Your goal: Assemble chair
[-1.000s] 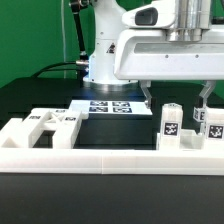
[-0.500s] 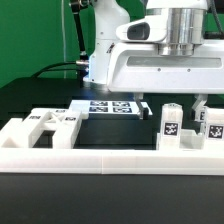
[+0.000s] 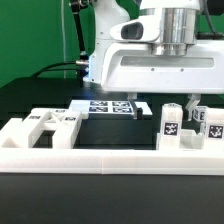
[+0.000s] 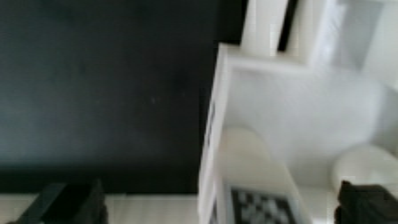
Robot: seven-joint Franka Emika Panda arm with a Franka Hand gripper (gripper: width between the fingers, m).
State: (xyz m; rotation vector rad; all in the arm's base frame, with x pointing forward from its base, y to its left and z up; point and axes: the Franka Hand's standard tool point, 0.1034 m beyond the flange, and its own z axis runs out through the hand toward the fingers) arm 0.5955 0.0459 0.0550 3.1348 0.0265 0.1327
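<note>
White rigid plastic, the upright chair piece (image 3: 171, 124) near the marker board (image 3: 105, 106) looks light and slick. The gripper (image 3: 164, 109) hangs fully open and empty; pinch the piece's flat sides.

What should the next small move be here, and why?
Probably a short descent: the end effector stands open, and the wrist view shows a white tagged chair piece under the gap between its fingers, with nothing gripped yet.
</note>
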